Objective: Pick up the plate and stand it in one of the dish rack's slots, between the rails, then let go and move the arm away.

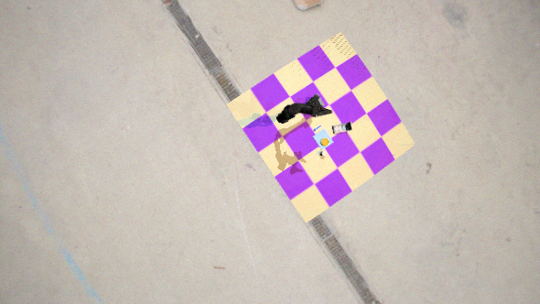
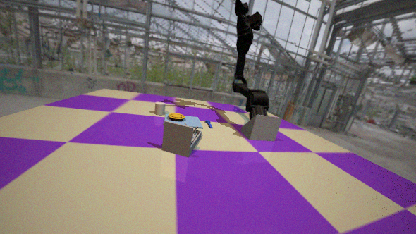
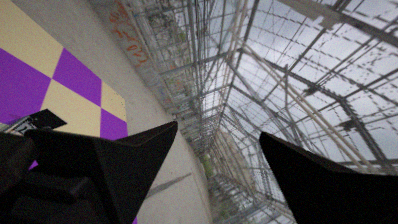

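Observation:
The plate [image 1: 324,142] [image 2: 176,116] is a small yellow-orange disc lying flat on a light blue mat [image 1: 318,136] [image 2: 192,122]. The dish rack [image 1: 341,127] [image 2: 180,139] stands just beside the mat, a grey boxy frame with rails on its side. My gripper [image 2: 257,21] [image 1: 280,117] [image 3: 218,130] is open and empty. It is raised high on the upright arm, far from the plate and the rack. In the wrist view the fingers point at the greenhouse roof, with nothing between them.
The arm's base sits on a grey block [image 2: 262,127]. A beige cylinder [image 2: 160,108] [image 1: 321,154] stands beyond the mat and a small blue object [image 2: 209,124] [image 1: 318,127] lies beside the mat. All rest on a purple and cream checkered floor [image 1: 293,180].

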`<act>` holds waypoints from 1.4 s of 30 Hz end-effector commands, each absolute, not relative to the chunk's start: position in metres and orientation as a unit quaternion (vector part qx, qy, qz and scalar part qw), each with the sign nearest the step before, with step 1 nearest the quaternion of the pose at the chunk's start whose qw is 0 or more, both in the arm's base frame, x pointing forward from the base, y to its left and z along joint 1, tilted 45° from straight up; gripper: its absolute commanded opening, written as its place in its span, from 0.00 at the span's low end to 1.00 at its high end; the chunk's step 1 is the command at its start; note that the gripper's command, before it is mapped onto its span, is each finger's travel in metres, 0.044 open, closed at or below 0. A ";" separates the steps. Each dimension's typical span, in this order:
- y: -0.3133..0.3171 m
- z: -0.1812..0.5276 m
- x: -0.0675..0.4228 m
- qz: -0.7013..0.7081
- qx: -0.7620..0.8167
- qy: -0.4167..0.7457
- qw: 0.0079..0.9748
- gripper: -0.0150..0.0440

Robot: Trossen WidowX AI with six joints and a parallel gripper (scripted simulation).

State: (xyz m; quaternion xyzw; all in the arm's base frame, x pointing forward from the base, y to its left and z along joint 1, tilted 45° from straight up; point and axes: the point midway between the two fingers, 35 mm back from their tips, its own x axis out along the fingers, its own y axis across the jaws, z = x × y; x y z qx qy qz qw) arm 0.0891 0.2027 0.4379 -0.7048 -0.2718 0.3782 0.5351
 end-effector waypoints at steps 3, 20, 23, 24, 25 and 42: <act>0.216 0.413 0.112 0.380 -0.711 -0.187 0.561 0.93; 0.221 0.349 0.185 0.333 -0.687 0.045 0.644 0.93; 0.218 0.336 0.198 0.319 -0.680 0.086 0.655 0.93; 0.217 0.331 0.202 0.314 -0.677 0.100 0.658 0.93; 0.215 0.326 0.207 0.308 -0.675 0.113 0.661 0.93; 0.173 0.249 0.277 0.183 -0.591 0.339 0.709 0.93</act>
